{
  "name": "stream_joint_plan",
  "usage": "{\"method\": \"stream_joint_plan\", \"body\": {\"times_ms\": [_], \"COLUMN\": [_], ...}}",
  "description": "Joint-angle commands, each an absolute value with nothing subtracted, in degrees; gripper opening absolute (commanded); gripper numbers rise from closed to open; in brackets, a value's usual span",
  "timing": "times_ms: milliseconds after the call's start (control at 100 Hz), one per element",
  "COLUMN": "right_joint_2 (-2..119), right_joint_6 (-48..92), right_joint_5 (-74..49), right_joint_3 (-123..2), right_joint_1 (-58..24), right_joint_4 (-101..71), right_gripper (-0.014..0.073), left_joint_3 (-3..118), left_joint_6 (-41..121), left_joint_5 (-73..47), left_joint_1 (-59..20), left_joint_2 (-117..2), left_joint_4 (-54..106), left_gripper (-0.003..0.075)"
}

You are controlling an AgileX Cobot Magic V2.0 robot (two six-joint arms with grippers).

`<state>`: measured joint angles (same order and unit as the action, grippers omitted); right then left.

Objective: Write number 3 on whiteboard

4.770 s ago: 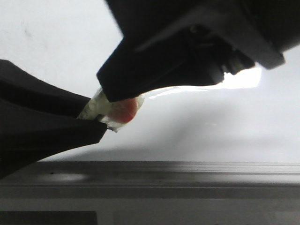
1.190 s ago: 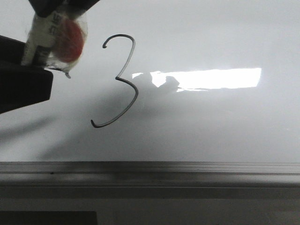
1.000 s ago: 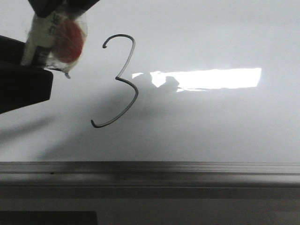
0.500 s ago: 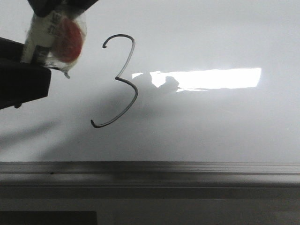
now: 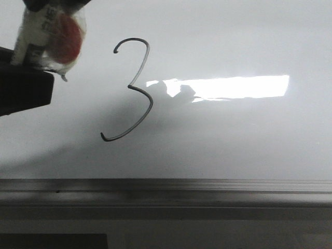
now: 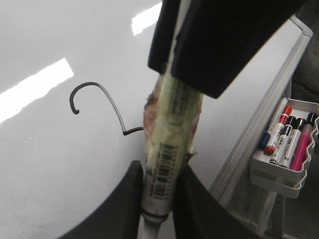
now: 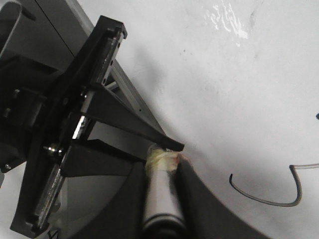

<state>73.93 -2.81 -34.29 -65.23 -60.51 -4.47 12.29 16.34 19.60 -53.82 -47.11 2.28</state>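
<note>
The number 3 (image 5: 132,88) is drawn in thin dark line on the glossy whiteboard (image 5: 233,135), left of the bright reflection. A white marker (image 5: 49,36) wrapped in tape with a red patch hangs at the upper left, off the board's digit. My left gripper (image 6: 160,172) is shut on the marker's barcoded barrel (image 6: 167,149). My right gripper (image 7: 160,172) is shut on the marker's other end (image 7: 159,199). In the front view the left gripper (image 5: 21,88) is the dark block below the marker. The digit's tail shows in the right wrist view (image 7: 264,199).
The grey metal rail (image 5: 166,192) runs along the board's bottom edge. A white tray (image 6: 279,172) with several coloured markers hangs beside the board's frame in the left wrist view.
The marker and both grippers have shifted a little up and to the left. Earlier they covered the middle of the board; now the whole 3 shows.
</note>
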Motion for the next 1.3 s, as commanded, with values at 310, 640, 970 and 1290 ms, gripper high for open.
{"method": "stream_joint_plan", "body": {"times_ms": [310, 640, 970, 1290], "right_joint_2": [70.7, 63.9, 63.4, 63.4], "right_joint_6": [-1.2, -1.2, -1.2, -1.2], "right_joint_5": [-28.8, -28.8, -28.9, -29.0], "right_joint_3": [-67.4, -67.4, -67.4, -67.4], "right_joint_1": [-57.4, -52.7, -52.7, -52.7], "right_joint_4": [-1.1, -1.1, -1.1, -1.1], "right_gripper": [0.0661, 0.0666, 0.0666, 0.0666], "left_joint_3": [14.0, 16.5, 19.1, 19.1], "left_joint_6": [15.2, 15.6, 15.6, 15.8], "left_joint_5": [23.5, 21.3, 17.2, 14.7], "left_joint_1": [-53.9, -53.9, -50.3, -47.8], "left_joint_2": [-47.0, -47.7, -54.5, -54.8], "left_joint_4": [20.1, 55.4, 57.8, 55.3], "left_gripper": [-0.0020, -0.0020, -0.0020, 0.0008]}}
